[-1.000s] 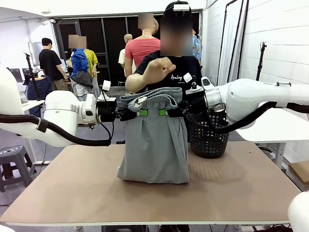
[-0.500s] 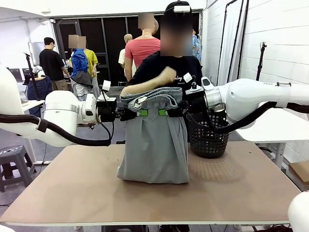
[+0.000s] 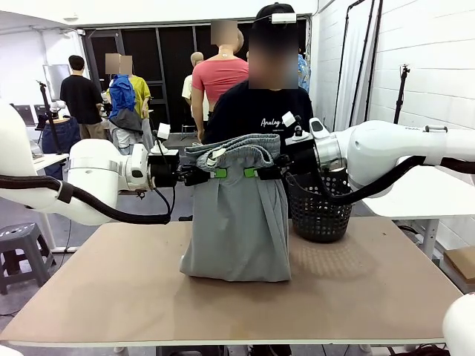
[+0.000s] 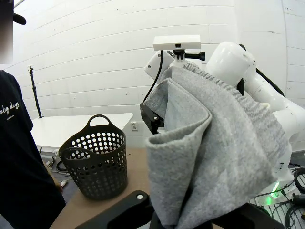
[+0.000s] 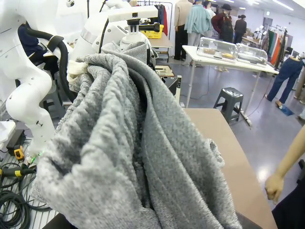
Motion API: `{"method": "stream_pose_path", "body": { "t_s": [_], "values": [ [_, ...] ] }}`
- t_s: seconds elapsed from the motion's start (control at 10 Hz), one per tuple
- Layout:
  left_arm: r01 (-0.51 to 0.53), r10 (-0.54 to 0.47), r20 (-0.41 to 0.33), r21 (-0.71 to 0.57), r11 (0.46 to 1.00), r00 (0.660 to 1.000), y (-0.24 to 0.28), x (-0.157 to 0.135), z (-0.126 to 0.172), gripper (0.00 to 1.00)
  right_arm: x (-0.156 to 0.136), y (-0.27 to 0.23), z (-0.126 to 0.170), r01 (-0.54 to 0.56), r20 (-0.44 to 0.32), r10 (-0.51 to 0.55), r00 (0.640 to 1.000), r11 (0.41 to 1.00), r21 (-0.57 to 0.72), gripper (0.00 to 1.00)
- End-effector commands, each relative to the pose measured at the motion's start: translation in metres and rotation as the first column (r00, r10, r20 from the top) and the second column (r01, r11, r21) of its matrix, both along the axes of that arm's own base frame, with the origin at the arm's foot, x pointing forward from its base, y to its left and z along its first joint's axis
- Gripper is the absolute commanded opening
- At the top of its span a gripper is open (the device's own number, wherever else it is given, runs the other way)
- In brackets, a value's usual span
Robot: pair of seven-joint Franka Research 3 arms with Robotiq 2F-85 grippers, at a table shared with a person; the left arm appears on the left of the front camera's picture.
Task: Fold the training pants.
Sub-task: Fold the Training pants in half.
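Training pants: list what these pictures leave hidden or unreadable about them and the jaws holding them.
- Left wrist view: the training pants drape over the left gripper's jaws, hiding the contact.
- Right wrist view: the grey cloth covers the right gripper's jaws and the table below.
- Front view: the black basket is partly behind the right gripper; its contents cannot be seen.
- Front view: the pants' far side and drawstring ends cannot be made out.

— Where are the pants (image 3: 237, 215)?
— Hanging upright above the table (image 3: 223, 297), just left of the basket (image 3: 319, 211), waistband on top.
— How do they look?
— Light grey jersey, ribbed waistband bunched and sagging in the middle, legs doubled, lower fold resting on the table.
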State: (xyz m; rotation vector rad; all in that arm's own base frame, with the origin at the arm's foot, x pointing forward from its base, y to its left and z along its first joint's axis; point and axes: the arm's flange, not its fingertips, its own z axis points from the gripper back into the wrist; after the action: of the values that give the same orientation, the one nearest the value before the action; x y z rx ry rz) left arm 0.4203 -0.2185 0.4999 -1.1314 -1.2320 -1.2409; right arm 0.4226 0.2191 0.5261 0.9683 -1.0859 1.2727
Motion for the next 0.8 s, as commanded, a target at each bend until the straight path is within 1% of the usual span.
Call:
{"method": "stream_pose_path", "body": {
  "t_s": [0.0, 0.7],
  "values": [
    [-0.006, 0.006, 0.008, -0.011, 1.000, 1.000, -0.0007, 0.0001, 0.0010, 0.00, -0.0023, 0.0002, 0.0014, 0.004, 0.004, -0.004, 1.000, 1.000, 0.007, 0.00],
    [-0.006, 0.006, 0.008, -0.011, 1.000, 1.000, -0.0007, 0.0001, 0.0010, 0.00, -0.0023, 0.0002, 0.0014, 0.004, 0.004, -0.004, 1.000, 1.000, 0.007, 0.00]
  ]
}}
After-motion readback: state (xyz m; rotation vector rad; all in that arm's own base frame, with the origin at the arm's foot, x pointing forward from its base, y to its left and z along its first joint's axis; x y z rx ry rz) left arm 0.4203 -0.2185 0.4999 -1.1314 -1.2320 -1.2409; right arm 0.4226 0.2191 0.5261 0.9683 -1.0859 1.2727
